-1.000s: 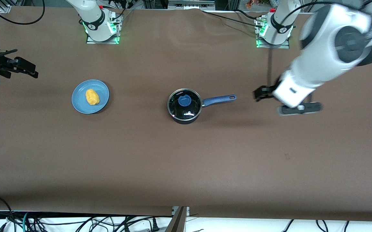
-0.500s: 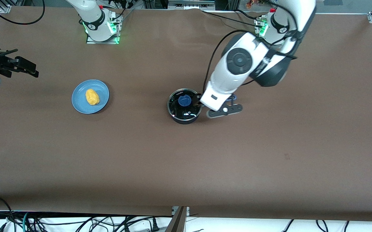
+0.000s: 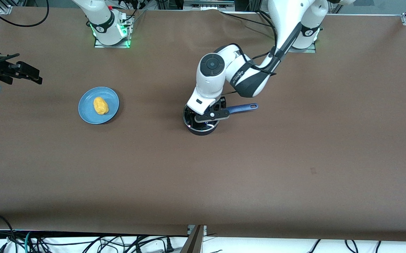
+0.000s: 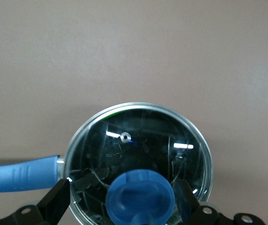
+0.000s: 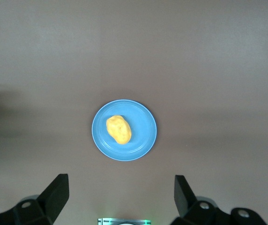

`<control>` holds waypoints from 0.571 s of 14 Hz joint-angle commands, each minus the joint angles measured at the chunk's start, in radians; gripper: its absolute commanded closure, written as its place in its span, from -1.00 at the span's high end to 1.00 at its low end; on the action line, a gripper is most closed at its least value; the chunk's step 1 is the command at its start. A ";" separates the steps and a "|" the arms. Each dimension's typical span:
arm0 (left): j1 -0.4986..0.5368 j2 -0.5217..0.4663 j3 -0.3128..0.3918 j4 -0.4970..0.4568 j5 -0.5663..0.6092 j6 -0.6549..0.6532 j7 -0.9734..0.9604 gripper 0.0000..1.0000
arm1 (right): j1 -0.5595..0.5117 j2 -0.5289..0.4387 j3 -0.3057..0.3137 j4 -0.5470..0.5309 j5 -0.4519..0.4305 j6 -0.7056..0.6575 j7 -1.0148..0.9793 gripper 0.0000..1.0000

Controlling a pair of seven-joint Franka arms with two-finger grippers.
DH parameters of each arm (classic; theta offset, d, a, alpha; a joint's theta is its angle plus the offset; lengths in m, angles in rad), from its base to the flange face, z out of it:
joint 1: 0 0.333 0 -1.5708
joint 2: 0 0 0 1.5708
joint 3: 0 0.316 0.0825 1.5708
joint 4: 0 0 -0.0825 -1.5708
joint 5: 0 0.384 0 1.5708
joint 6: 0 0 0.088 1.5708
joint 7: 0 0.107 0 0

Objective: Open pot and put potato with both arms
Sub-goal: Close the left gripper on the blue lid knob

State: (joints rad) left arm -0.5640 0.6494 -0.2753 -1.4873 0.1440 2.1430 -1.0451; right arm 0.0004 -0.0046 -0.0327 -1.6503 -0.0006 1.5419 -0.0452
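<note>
Lid (image 4: 138, 161) glass, fragile, slick — take blue knob (image 4: 141, 197) only. Left pincer (image 4: 124, 202) apart, straddling knob over pot (image 3: 201, 121) mid-surface. Right pincer (image 5: 120, 199) apart, waiting above potato (image 3: 100, 105) on plate (image 3: 87, 114).

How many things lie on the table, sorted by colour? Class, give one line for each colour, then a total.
Black with blue handle, pot: 1
Clear glass with blue knob, lid: 1
Blue, plate: 1
Yellow-orange, potato: 1
Total: 4
</note>
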 commanded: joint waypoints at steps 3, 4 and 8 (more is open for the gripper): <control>-0.036 0.033 0.008 0.022 0.067 0.001 -0.058 1.00 | -0.014 -0.011 0.013 -0.002 0.002 -0.014 0.010 0.99; -0.037 0.041 0.008 0.022 0.081 0.006 -0.084 1.00 | -0.013 -0.011 0.013 -0.002 0.002 -0.014 0.010 0.99; -0.037 0.042 0.007 0.024 0.083 0.015 -0.116 0.59 | -0.013 -0.011 0.013 -0.002 0.002 -0.025 0.011 0.99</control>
State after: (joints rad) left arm -0.5895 0.6814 -0.2748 -1.4872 0.1997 2.1574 -1.1317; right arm 0.0003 -0.0046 -0.0328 -1.6503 -0.0006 1.5325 -0.0450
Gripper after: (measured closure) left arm 0.044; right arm 0.004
